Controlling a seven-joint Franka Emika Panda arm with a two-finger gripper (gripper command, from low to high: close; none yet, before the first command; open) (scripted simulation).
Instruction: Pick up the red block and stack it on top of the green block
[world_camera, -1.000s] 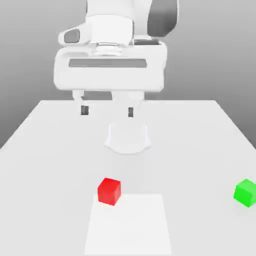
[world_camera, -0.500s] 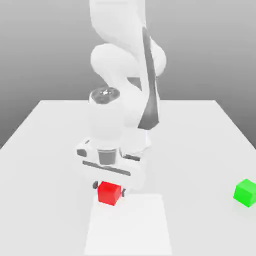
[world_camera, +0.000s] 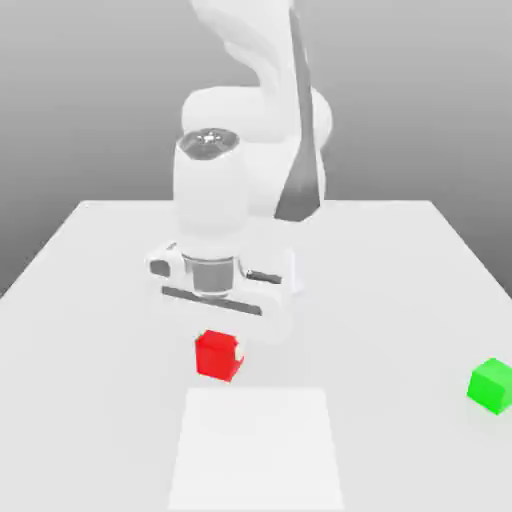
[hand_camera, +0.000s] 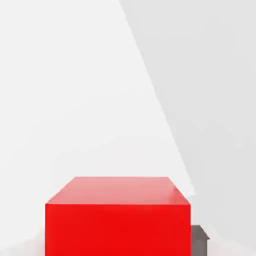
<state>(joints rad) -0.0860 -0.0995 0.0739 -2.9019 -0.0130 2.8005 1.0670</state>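
The red block (world_camera: 213, 358) hangs a little above the white table (world_camera: 90, 300), left of centre in the exterior view. My gripper (world_camera: 220, 345) is shut on it from above, and a white fingertip (world_camera: 238, 350) shows at the block's right side. In the hand view the red block (hand_camera: 118, 220) sits close up between the fingers, with a grey finger pad (hand_camera: 200, 239) against its side. The green block (world_camera: 492, 385) rests on the table far off at the exterior view's right, near the edge.
A paler square patch (world_camera: 258, 450) marks the table surface just in front of the held block. The arm's own base and links (world_camera: 270, 150) rise behind the gripper at the back of the table.
The gripper came down over the red block and shut on it. Since half a second ago it has risen, lifting the block off the table.
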